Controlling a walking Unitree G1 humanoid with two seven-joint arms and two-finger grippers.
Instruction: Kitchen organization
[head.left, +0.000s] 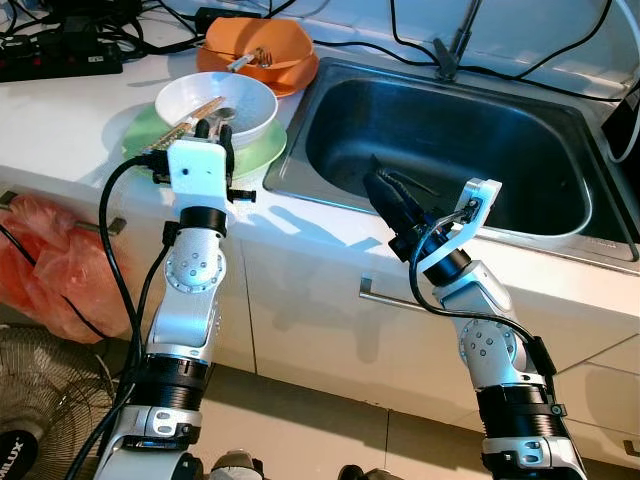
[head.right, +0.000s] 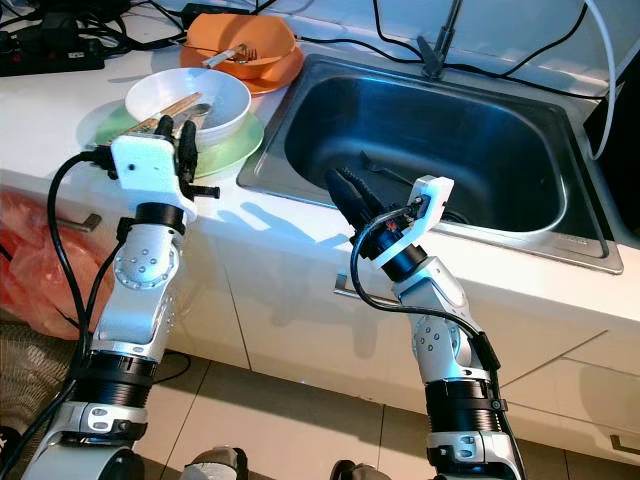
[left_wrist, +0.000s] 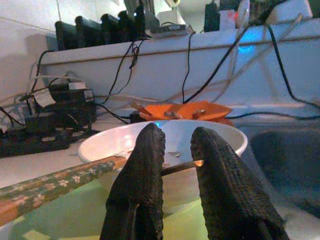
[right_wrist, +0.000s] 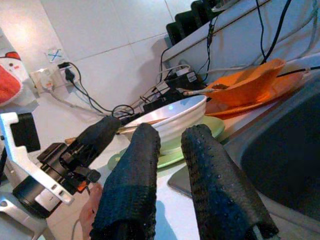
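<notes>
- One white bowl is sitting on one green plate, just beside the sink on its outer side, on the white surface.
- One pair of chopsticks is lying across the bowl's rim.
- One orange bowl is resting on one orange plate, behind the white bowl and touching the sink's corner.
- The left gripper is reaching at the white bowl's near rim, its jaws standing open at the chopsticks.
- The right gripper is hovering over the sink's front edge, its jaws standing slightly parted and grasping nothing.
- The sink's basin is offering open room, apart from a dark utensil I cannot identify.
</notes>
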